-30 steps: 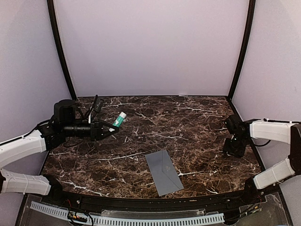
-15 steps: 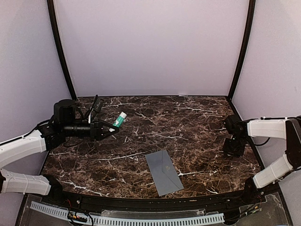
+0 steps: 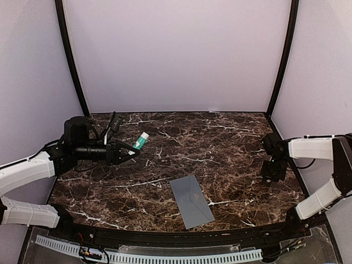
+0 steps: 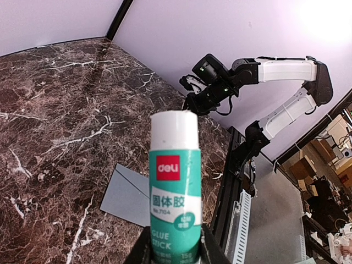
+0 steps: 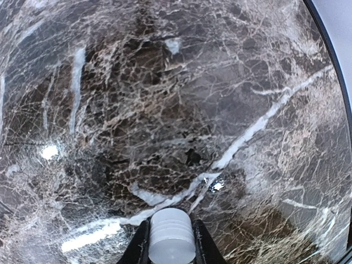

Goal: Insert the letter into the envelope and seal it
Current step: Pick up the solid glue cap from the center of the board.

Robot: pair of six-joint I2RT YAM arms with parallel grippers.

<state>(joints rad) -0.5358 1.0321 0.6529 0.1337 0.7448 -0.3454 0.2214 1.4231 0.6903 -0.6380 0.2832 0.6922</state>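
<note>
Plainly, the envelope (image 3: 191, 201) lies flat on the dark marble table (image 3: 231, 143), near the front edge and a little right of centre, its long side running at a slant, with no arm touching it. The left gripper (image 3: 132, 152) is at the left side of the table, well apart from the envelope, and its jaws are closed on the lower end of a green and white glue stick (image 4: 175, 187). In the left wrist view the stick stands straight up out of the fingers with its white top uppermost, and a corner of the grey envelope (image 4: 129, 192) shows on the table behind it. The right gripper (image 3: 271, 173) hangs over the right edge of the table, pointing down at bare marble. Its two fingers press against the sides of a small white ribbed cylinder (image 5: 171, 234), so it is clamped on that piece
</note>
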